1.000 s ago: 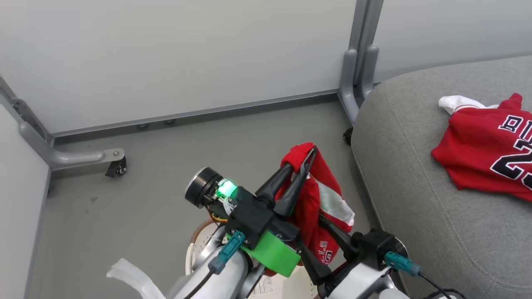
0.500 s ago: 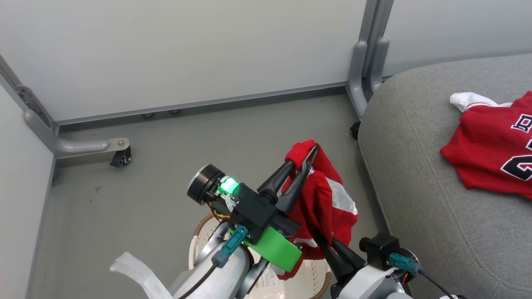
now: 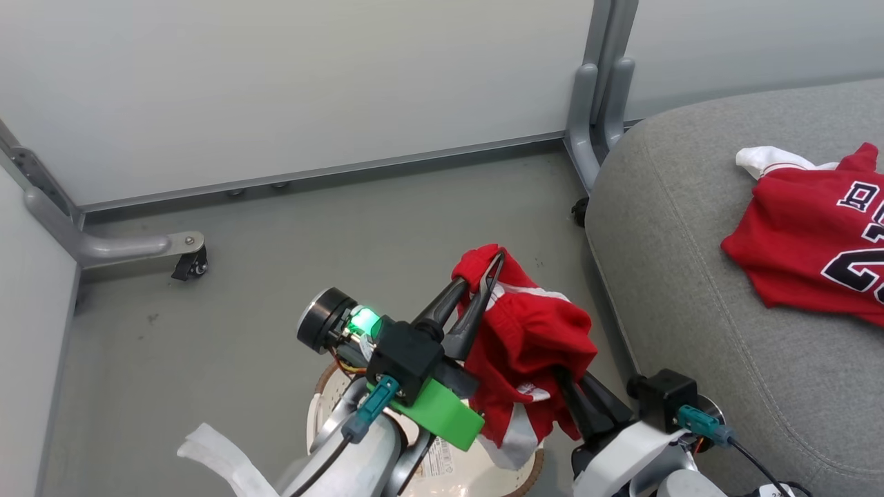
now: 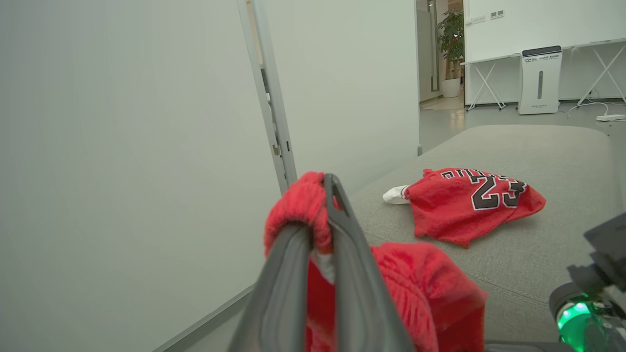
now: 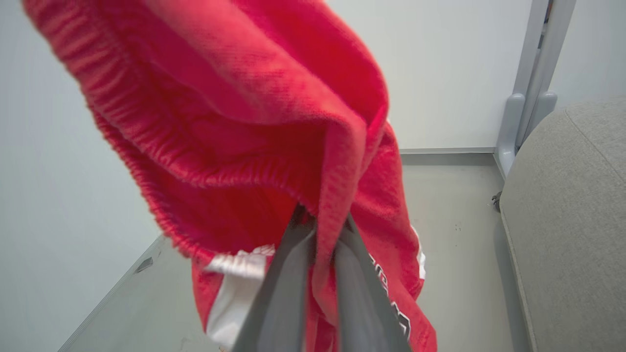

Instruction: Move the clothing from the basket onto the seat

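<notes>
Shorts (image 3: 532,338): bunched slightly lower now, above basket (image 3: 319,407); my left gripper (image 3: 487,269) and right gripper (image 5: 319,225) both pinch them tight. Seat (image 3: 690,290) lies right of both; carry next.

bare seat (image 3: 690,310) near edge, jersey (image 3: 808,255) farther in, partition post (image 3: 595,110) beside

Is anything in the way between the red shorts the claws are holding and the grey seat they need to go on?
Nothing visible. The shorts hang from the left claw and right claw just beside the edge of the seat, with only open air between. The nearest cushion is bare; the jersey lies farther along it.
</notes>
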Controlling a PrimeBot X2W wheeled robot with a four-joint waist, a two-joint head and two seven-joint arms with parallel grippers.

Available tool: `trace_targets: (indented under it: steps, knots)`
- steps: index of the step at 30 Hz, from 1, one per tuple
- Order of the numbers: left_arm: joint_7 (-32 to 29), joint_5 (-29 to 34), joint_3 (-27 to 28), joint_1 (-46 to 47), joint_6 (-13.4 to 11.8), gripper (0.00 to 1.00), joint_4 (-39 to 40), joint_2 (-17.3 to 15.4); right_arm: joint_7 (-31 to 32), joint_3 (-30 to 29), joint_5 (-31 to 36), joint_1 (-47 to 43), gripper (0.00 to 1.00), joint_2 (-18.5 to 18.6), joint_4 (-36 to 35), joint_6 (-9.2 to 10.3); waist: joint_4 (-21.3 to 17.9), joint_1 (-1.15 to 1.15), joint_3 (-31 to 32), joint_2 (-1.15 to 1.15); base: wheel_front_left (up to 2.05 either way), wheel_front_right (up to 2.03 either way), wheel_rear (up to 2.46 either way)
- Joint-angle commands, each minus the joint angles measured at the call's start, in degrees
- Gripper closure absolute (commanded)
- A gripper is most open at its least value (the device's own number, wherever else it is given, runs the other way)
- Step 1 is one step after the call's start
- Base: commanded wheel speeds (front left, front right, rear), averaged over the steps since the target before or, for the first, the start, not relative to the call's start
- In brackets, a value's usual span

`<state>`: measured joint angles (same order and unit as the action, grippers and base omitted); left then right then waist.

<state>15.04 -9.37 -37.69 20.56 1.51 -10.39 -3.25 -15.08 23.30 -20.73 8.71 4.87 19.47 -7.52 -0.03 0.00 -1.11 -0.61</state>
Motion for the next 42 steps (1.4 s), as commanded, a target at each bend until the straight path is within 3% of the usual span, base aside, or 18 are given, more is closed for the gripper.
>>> trace_targets:
  steps: [1,3,4,5,24,35,42]
  knots:
    - [0.2,0.5,0.3,-0.7,0.2,1.00,-0.2,-0.3,-0.1,-0.2,0.4,-0.9,1.00,0.3,-0.3,0.06,-0.1,0.00,0.0,0.61,0.00,0.00,0.00]
    - [0.2,0.4,0.4,-0.9,0.4,1.00,-0.4,-0.2,-0.1,-0.4,0.5,-1.1,1.00,0.3,-0.4,0.06,-0.2,0.00,0.0,0.61,0.00,0.00,0.00]
    - [0.2,0.3,0.4,-1.0,0.4,0.69,-0.5,-0.1,-0.1,-0.4,0.5,-1.2,1.00,0.3,-0.4,0.06,-0.2,0.00,0.0,0.61,0.00,0.00,0.00]
    - [0.2,0.3,0.4,-1.0,0.4,0.00,-0.6,-0.1,-0.1,-0.4,0.5,-1.2,1.00,0.2,-0.5,0.06,-0.2,0.00,0.1,0.61,0.00,0.00,0.00]
    - [0.2,0.8,1.0,-3.0,2.0,0.00,-4.4,-0.9,-0.1,-1.8,-1.3,-0.9,1.00,-0.7,-2.9,0.06,-1.8,0.00,-0.1,0.61,0.00,0.00,0.00]
    - [0.2,-2.5,1.1,-6.5,4.5,0.00,-4.1,-2.7,-0.1,-5.9,-2.6,-0.5,1.00,-1.3,-6.1,0.06,-2.1,0.00,-0.5,0.61,0.00,0.00,0.00]
    - [0.2,-2.4,1.8,-8.9,4.8,0.00,-2.8,-3.8,-0.1,-8.4,-2.3,-1.0,1.00,-1.6,-7.2,0.06,-2.0,0.00,-0.7,0.61,0.00,0.00,0.00]
